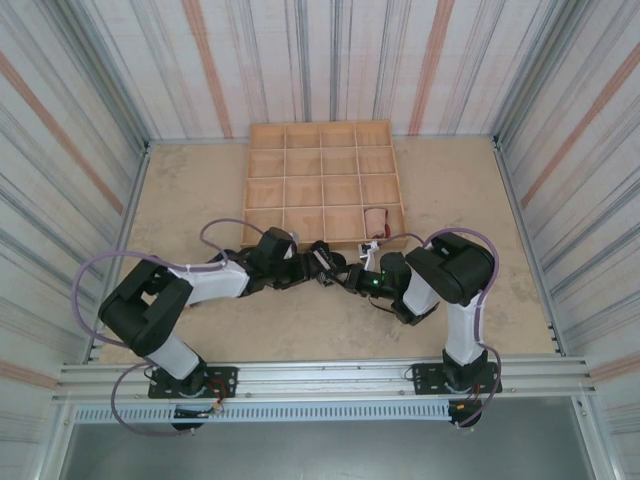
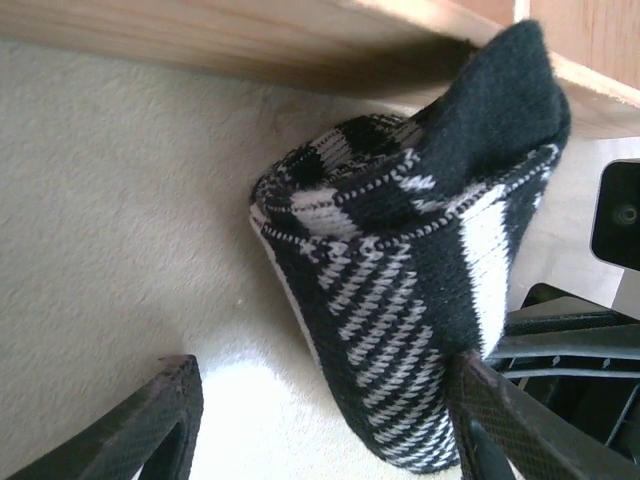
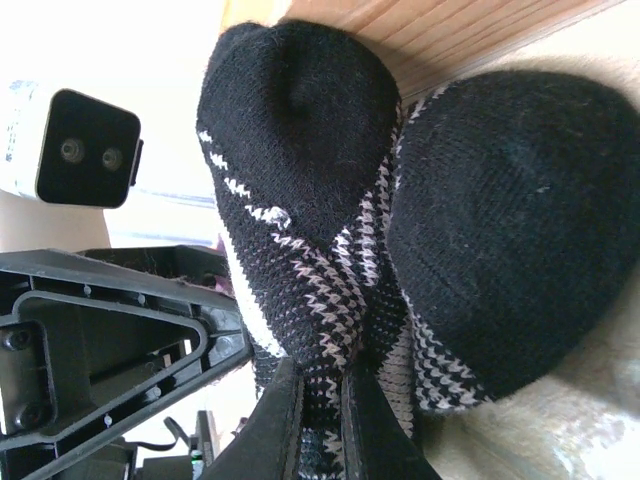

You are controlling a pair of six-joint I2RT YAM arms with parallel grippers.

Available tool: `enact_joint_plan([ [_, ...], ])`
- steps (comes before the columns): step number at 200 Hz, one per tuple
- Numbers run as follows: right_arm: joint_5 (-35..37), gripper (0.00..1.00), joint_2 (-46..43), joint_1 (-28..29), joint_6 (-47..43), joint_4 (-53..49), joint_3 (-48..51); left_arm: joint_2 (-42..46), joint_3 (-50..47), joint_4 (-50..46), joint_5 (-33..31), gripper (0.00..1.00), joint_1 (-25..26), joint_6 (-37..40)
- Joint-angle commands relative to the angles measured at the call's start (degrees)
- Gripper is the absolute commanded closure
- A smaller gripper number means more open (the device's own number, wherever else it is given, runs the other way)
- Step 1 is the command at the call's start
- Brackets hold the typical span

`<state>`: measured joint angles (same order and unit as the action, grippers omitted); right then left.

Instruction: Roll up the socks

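Observation:
The black-and-white sock [image 2: 400,290] stands bunched in a partly rolled bundle on the beige table, close to the wooden tray's front wall [image 2: 250,40]. My left gripper [image 2: 325,365] is open around its lower end. Its right finger [image 2: 500,420] touches the knit, and its left finger [image 2: 160,420] stands well clear. My right gripper [image 3: 322,375] is shut on a fold of the same sock [image 3: 300,200], with the black toe sticking up. From above, both grippers [image 1: 322,262] [image 1: 352,275] meet just in front of the tray. A rolled peach sock [image 1: 375,220] lies in a front-row cell.
The wooden grid tray [image 1: 300,240] with several cells sits at the back centre of the table. Striped walls [image 1: 70,150] enclose the table on three sides. Both arms' elbows [image 1: 150,300] [image 1: 455,265] stand high near the front rail.

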<state>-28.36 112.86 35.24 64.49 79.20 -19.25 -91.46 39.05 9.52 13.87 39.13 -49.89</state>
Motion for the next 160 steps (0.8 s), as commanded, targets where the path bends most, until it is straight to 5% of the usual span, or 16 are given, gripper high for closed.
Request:
enact_joint_plan([
  [1,4.0,1.0,2.1,-0.4,1.3,-24.7,2.8,-2.5,2.7,-0.6,-2.0,0.37,0.2,1.4],
  [59,5.7,1.0,-4.3,-0.8,4.6,-38.5,1.2,-6.5,6.0,-3.0,-3.3,0.56,0.2,0.5],
  [106,6.6,1.0,-11.3,-0.6,-1.5,-54.2,-3.5,-9.6,8.0,-2.6,-3.2,0.59,0.2,0.4],
  [136,8.4,1.0,-15.6,-0.2,-5.5,-63.7,-6.7,-11.5,8.9,-2.7,-2.5,0.82,0.2,-0.2],
  [160,10.6,0.92,-19.5,0.8,-10.2,-72.4,-9.7,-11.6,9.2,-4.9,-2.4,0.9,0.2,-0.3],
])
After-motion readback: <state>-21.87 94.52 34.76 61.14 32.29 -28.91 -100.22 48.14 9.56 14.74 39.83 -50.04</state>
